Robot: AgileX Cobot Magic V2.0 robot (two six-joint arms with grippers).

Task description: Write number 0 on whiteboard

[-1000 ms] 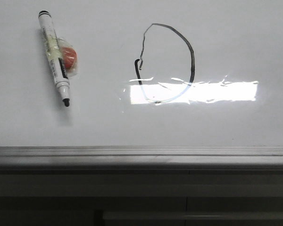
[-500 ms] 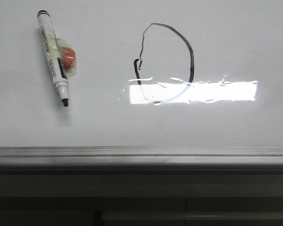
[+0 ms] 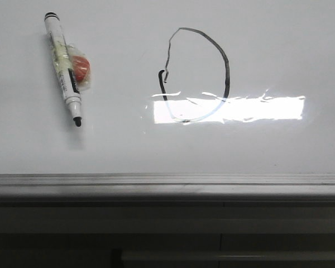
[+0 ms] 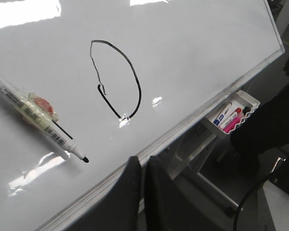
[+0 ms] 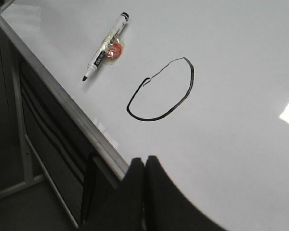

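Front view shows the number 0 (image 3: 198, 75) drawn centre frame on the whiteboard (image 3: 279, 50), its lower curve lost in glare; both wrist views show it complete. The uncapped marker (image 3: 64, 67) lies upper left, apparently set aside as finished. The left hand (image 4: 140, 192) and right hand (image 5: 143, 192) are closed, empty, and only the left wrist view catches the pen tray (image 4: 231, 113).

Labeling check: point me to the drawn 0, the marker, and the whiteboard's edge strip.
number 0 (image 3: 228, 70), front view, right side of the stroke.
marker (image 3: 62, 56), front view, mid-barrel.
whiteboard (image 3: 167, 180), front view, grey edge strip along its near side.
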